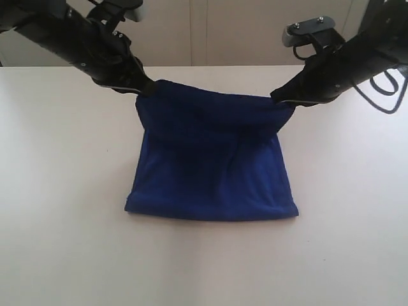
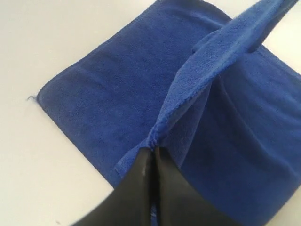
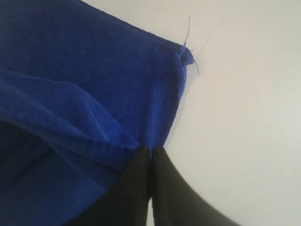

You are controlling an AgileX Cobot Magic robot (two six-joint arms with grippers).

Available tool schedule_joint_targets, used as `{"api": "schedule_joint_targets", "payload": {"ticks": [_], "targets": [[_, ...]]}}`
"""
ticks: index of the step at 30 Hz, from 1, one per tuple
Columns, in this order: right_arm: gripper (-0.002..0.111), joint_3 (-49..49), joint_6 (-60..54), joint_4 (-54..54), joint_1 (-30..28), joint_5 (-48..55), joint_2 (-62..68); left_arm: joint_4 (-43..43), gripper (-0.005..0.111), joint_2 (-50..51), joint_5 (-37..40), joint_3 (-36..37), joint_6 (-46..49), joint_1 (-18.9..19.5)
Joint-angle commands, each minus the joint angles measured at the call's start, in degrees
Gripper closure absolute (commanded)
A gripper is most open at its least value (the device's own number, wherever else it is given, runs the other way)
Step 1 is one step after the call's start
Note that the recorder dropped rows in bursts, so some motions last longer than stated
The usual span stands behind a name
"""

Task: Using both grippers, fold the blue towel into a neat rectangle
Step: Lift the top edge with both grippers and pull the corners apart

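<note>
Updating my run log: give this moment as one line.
left gripper: shut on blue towel | right gripper: same | held edge above table

The blue towel (image 1: 213, 172), deep royal blue, is doubled over: its lower layer lies flat, its upper layer is lifted at the far edge and sags between two corners. The left gripper (image 1: 148, 86) pinches the far-left corner and the right gripper (image 1: 275, 97) the far-right corner, black fingers closed on the cloth.

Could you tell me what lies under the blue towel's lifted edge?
Under the edge held up by the left gripper and right gripper lies a lower layer of the blue towel, flat on the table. Anything beneath that layer is hidden.
</note>
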Motion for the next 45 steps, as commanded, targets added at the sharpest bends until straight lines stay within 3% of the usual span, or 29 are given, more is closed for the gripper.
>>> {"api": "schedule_joint_targets", "payload": {"ticks": [1,8,13,21,32,45], "targets": [[0.108,3.45,0.2,-0.54,0.42,-0.1,-6.29,-0.18,0.107,-6.19,-1.52,6.43,0.25,-1.11],[0.108,10.68,-0.08,-0.54,4.02,-0.1,-16.57,-0.18,0.107,-15.57,-2.12,13.37,1.02,-6.12],[0.108,15.89,2.06,-0.42,4.7,0.03,-25.93,-0.18,0.107,-22.26,2.66,13.9,-1.68,-7.97],[0.108,21.9,5.81,0.11,5.31,1.63,-41.17,-0.69,0.107,-30.76,12.14,15.24,-8.05,-7.95],[0.108,24.66,9.65,0.5,8.72,4.51,-54.72,-4.68,0.107,-46.91,13.09,24.39,-8.19,-8.1],[0.108,24.66,11.66,1.33,8.72,8.59,-60.75,-7.14,0.107,-47.52,13.74,24.93,-7.8,-8.1]]}}
